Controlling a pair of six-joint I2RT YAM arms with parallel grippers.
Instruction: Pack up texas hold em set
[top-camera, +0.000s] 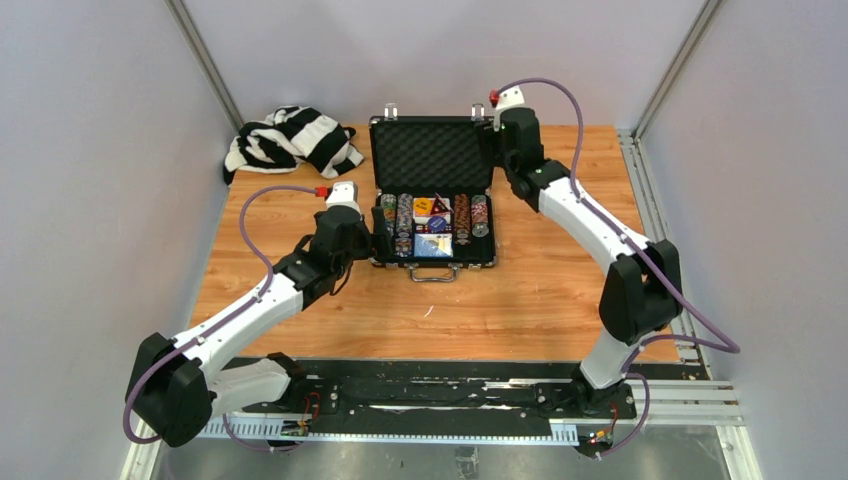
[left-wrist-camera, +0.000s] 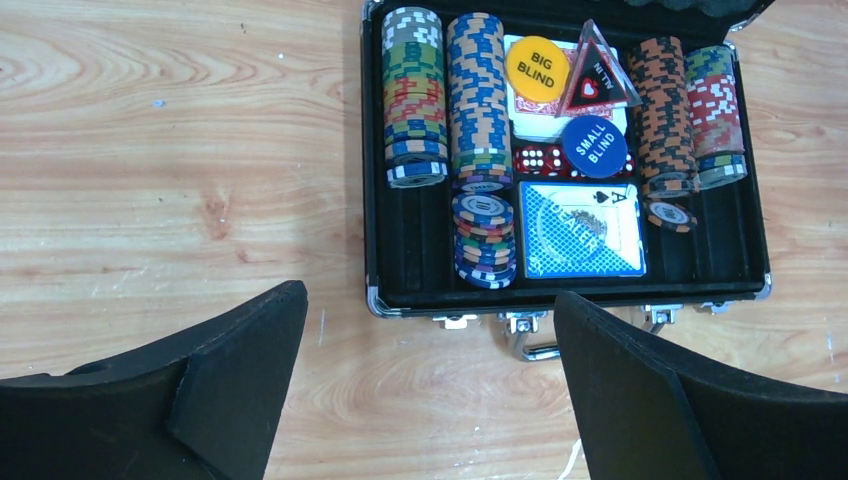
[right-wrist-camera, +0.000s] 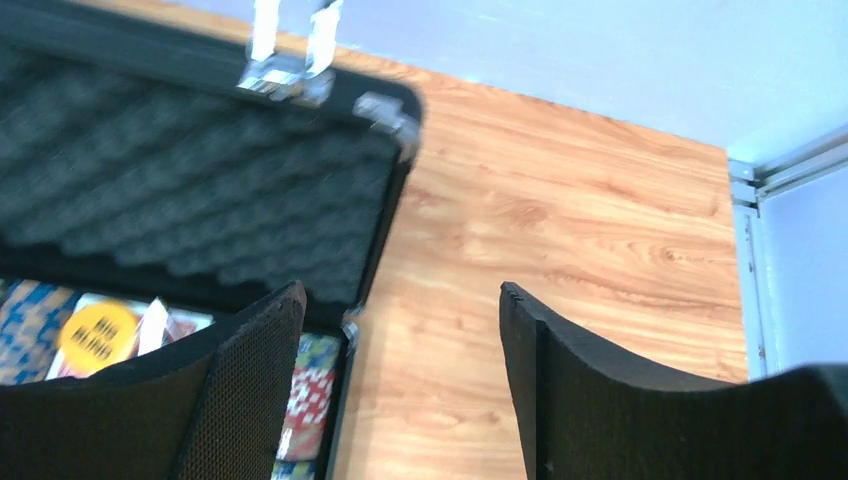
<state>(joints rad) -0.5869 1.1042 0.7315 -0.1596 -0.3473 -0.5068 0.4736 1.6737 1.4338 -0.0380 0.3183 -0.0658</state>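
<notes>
Case (left-wrist-camera: 372, 200) full, lid (right-wrist-camera: 200, 170) upright; right pincer (right-wrist-camera: 400, 300) released by lid's right edge, left pincer (left-wrist-camera: 430, 292) released, empty, near-left of case; tip lid nearward slowly, left bracing base.

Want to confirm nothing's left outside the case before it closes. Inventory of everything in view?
briefcase: 1, black, table centre, lid open
poker chips: four long rows plus a short one, multicoloured, in the tray
card decks: 2, one blue, tray front centre, one red, tray rear centre
dice: at least 2, red, tray centre
yellow button: 1, tray rear centre
blue button: 1, beside the dice
triangular marker: 1, red-black, beside the yellow button
striped cloth: 1, black-white, far left corner
table: 1, wood
left gripper: open, at the case's front left
right gripper: open, by the lid's right edge
</notes>
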